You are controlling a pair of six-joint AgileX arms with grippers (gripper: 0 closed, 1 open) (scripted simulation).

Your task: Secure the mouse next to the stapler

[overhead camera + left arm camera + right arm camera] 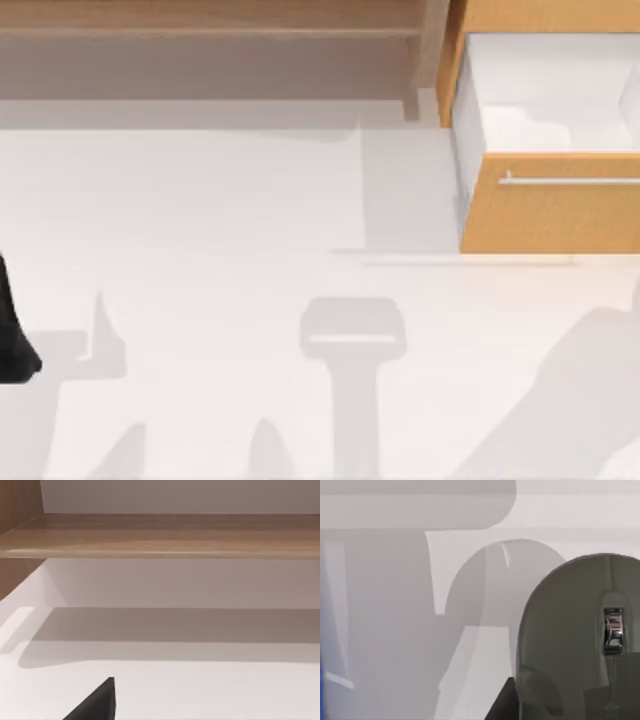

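A white table (200, 220) spread wide beneath a wooden shelf (200, 20); at its right an orange drawer (550, 210) stood open. The left arm (12, 330) sat parked at the left edge. The mouse (580, 630) loomed grey before the right wrist camera. Neither gripper's state could be told.

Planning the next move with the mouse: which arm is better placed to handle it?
Right, most likely. Its wrist view has the mouse close in front of it, and the open drawer is on the table's right side. The left arm sits at the table's left edge.
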